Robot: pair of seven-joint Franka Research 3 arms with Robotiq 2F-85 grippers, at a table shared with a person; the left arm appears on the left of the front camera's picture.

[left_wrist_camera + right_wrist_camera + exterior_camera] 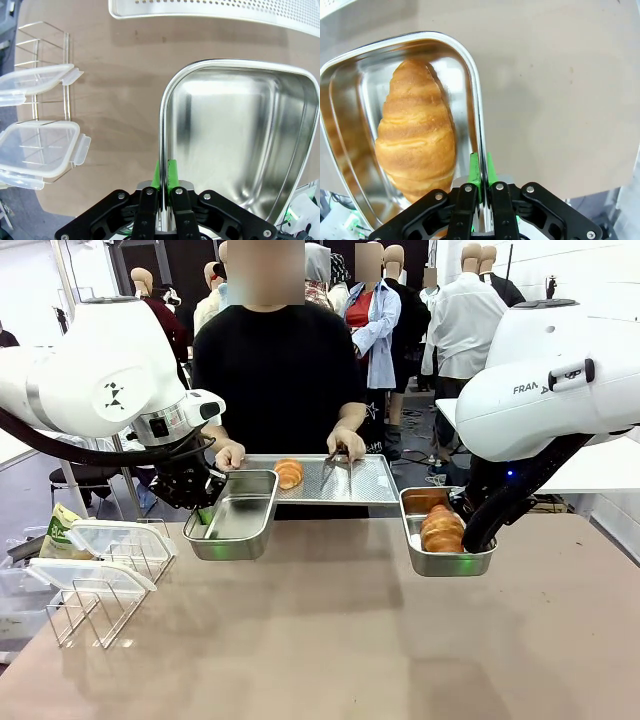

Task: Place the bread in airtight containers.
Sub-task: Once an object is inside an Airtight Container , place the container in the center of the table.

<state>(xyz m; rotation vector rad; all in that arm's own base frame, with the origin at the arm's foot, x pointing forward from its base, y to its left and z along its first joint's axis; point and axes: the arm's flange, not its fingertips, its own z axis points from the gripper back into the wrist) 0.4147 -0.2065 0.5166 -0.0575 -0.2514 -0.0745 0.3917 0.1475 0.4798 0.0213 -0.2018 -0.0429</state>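
Two small rectangular shiny steel tubs are being held by the arms, one each; they are clear of the brown table (330, 640).

- The left gripper (164, 175) is pinching fully shut on the thin rim of the empty tub (235, 145), one green pad on each side of the wall. This tub is sitting left of centre in the front view.
- The right gripper (480, 170) is clamping the rim of the loaded tub (475, 90) the same way. This tub, at lower right of the front view, is carrying one golden-brown ridged croissant (415, 135) lying lengthwise.
- A second croissant (289, 474) is lying on the large flat perforated steel tray (365, 480) at upper centre, just beyond the empty tub. A person's hand (347, 443) is resting at the tray's far edge.
- Two translucent white-rimmed plastic lids (110, 537) are waiting on the wire rack (100, 610) at lower left.

Handling judgement: the bread is looking light, soft and flaky, so a hard squeeze would crush it. A gentle hold across its thick middle is best. The tubs are stiff but slick, and a one-sided rim grip is inviting tilt.
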